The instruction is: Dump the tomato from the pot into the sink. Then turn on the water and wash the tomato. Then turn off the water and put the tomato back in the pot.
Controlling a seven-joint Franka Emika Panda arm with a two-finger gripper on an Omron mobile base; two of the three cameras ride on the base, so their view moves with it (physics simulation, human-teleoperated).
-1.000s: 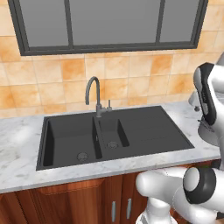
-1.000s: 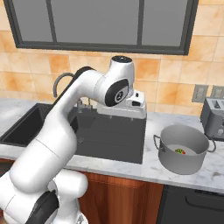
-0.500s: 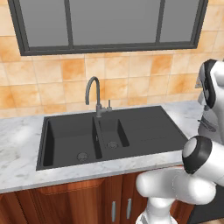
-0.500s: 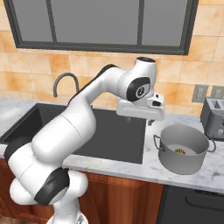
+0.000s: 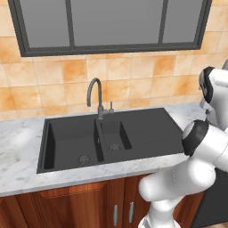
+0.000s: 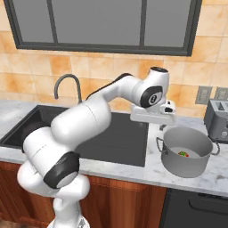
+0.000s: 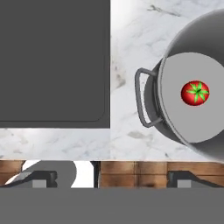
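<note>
The grey pot (image 6: 185, 151) stands on the marble counter right of the sink (image 5: 111, 136), and the small red tomato (image 6: 183, 154) lies on its bottom. In the hand view the pot (image 7: 192, 65) fills the right side, its near handle (image 7: 142, 98) points left, and the tomato (image 7: 195, 92) lies right of centre. My gripper (image 7: 111, 177) hangs open and empty above the counter, just left of the pot's rim; from the right base view the gripper (image 6: 161, 124) sits over the pot's left handle. The dark gooseneck faucet (image 5: 96, 95) shows no stream.
A grey toaster (image 6: 218, 119) stands behind the pot at the far right, below a wall socket (image 6: 202, 95). The sink's flat drainboard (image 7: 52, 61) lies left of my hand. Wooden cabinet fronts (image 5: 89, 207) run under the counter edge.
My arm has swung right, from over the sink's drainboard to just left of the pot. The pot and the tomato have not moved.
</note>
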